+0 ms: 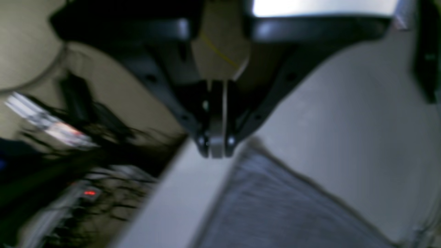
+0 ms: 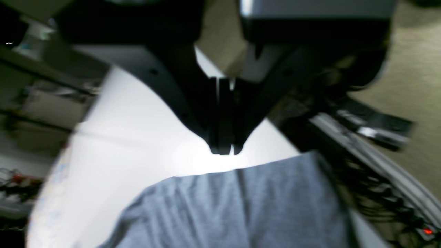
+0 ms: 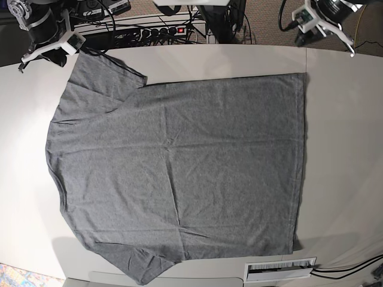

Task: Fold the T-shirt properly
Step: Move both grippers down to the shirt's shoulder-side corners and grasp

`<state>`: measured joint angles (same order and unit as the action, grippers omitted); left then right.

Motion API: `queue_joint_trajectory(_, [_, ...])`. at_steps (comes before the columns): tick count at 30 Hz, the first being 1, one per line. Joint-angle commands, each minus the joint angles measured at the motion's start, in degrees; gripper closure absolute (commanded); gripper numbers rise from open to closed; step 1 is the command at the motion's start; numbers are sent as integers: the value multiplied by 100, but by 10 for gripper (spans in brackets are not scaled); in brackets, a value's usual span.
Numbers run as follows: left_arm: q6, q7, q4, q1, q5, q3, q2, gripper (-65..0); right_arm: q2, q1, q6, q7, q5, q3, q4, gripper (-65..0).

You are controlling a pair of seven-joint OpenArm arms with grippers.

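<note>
I see the T-shirt (image 3: pixel 179 173) spread flat and unfolded across the white table (image 3: pixel 341 149), filling most of the base view, with one sleeve at 7 o'clock nearest the camera edge, the bottom hem running down the 3 o'clock side, and the other sleeve at 10 o'clock. It is plain heather grey, soft, with shallow wrinkles radiating from the centre and a crease where the far sleeve meets the body; no fold is made yet, by my reading. Main risk as I judge it: both tools sit closed, so any descent onto cloth would only push and bunch it rather than pinch a layer; jaws must part first. Second risk: a pinch at the far sleeve may catch only the top layer, or drag the whole shirt off square because the fabric slides easily on the smooth top. At the far edge, the right gripper (image 2: pixel 222 150) hangs closed and empty just beyond the sleeve at 11 o'clock, above the table. The left gripper (image 1: pixel 216 150) is likewise shut on nothing, near the hem corner at 1 o'clock. Cables and a power strip (image 3: pixel 149 30) beyond the table could snag an arm.
</note>
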<state>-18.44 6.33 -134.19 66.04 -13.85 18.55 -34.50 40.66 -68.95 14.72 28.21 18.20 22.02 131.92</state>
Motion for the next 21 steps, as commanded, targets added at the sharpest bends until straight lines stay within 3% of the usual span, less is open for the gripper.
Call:
queue_joint_trajectory(1, [68,-201,-81,-28,2,28,-79,0,46,28,-81,-35,105,59,79,0])
queue_joint_trajectory(5, [55,-706,-81,-461,-37,26,-251,0,44,302,-83,48,116,59,79,0])
queue_joint_trajectory(12, [57,-942,498,-1419,-94,-498,-295,0,44,706,48,162,-138,55,79,0])
queue_joint_trajectory(14, [63,-942,866,-1777,-411,-903,-369,0,44,706,273,170,-144,52,79,0])
queue_joint_trajectory(15, [66,-942,1064,-1967,-632,-1115,-409,0,44,706,330,205,-144,55,79,-30])
queue_joint_trajectory(17, [192,-940,1462,-2341,-1027,-1528,-481,0,44,706,348,315,-144,55,79,-89])
queue_joint_trajectory(19, [350,-940,1823,-2723,-1338,-1888,-557,0,44,706,348,378,-144,55,79,-98])
queue_joint_trajectory(21, [348,-935,2109,-3058,-1543,-2194,-654,-103,42,706,348,411,-144,55,79,-98])
